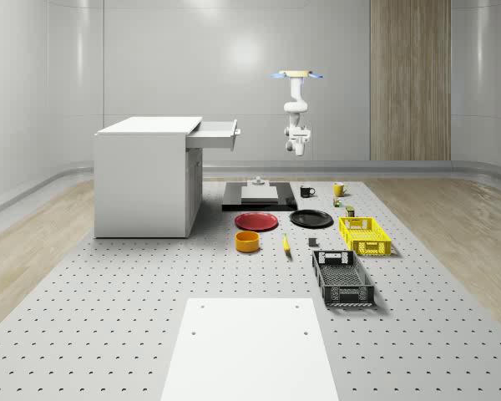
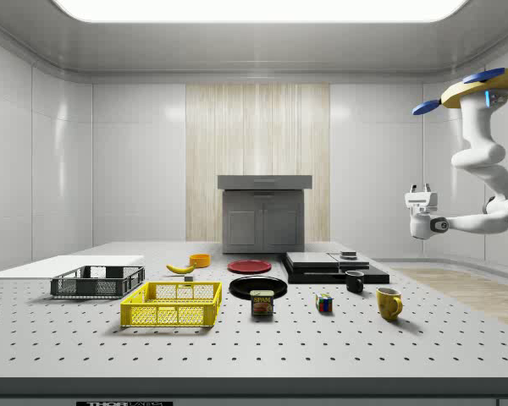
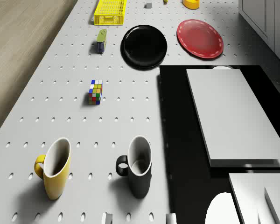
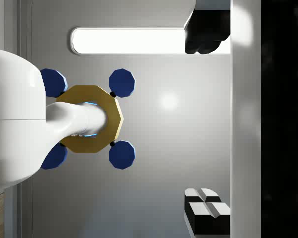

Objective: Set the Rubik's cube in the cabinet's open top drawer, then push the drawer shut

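**High over the mugs, cube not yet approached**

Our gripper (image 2: 420, 196) hangs well above the table with nothing between its fingers. The fingers are spread: the side view gives only the hand's outline, but in the wrist view the two fingers stand wide apart. The arm folds down from the drone (image 1: 298, 75), which hovers high above the end of the table farthest from the white board, over the mugs. We judge this a transit pose, holding the hand clear of everything on the table.

The cube (image 3: 95, 91) sits on the table, near the black mug (image 3: 139, 166) and yellow mug (image 3: 54, 168), well apart from the gripper. Beyond it from the mugs stands a small can (image 3: 101, 40), then the black plate (image 3: 144, 45).

The cabinet (image 1: 146, 178) stands beside the black slab (image 3: 186, 154), its top drawer (image 1: 216, 133) pulled out and ready to receive.

The drawer's inside is hidden from us in every view. In the whole-scene view the cube is too small to pick out.
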Controlling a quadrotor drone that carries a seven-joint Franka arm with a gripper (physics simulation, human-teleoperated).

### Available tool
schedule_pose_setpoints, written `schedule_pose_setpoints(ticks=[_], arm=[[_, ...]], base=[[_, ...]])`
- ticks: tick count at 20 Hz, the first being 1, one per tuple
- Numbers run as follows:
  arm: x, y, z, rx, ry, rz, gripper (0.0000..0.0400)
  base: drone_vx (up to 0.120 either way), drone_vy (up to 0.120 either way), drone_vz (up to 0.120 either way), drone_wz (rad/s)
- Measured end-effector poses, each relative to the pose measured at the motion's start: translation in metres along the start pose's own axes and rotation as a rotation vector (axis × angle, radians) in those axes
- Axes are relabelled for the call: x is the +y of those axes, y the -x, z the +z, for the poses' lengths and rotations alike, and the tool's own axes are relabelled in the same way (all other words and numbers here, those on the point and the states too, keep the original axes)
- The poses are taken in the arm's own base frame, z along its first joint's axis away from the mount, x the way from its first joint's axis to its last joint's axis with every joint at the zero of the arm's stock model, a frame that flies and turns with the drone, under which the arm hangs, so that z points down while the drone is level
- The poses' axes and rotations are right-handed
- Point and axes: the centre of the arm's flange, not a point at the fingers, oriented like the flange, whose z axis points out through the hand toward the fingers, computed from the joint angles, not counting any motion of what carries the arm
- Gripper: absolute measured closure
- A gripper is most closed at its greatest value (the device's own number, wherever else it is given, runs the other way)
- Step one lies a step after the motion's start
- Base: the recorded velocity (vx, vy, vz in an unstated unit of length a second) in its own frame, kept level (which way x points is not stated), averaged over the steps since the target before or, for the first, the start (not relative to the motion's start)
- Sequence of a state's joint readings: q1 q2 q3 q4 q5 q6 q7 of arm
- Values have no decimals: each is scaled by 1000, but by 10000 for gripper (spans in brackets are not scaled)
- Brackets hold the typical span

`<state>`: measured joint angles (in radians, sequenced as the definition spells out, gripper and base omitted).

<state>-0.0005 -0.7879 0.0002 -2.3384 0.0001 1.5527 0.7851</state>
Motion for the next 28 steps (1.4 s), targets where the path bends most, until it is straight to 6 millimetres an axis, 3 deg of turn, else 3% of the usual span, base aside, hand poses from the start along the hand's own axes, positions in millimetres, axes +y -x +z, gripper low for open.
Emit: schedule_pose_setpoints(ticks=[8,13,28], arm=[[2,2,-56,4,-4,0,0],[1,1,-78,7,-7,0,0],[0,0,-93,16,-15,0,0]], base=[[0,0,0,0],[0,0,0,0],[0,0,0,0]])
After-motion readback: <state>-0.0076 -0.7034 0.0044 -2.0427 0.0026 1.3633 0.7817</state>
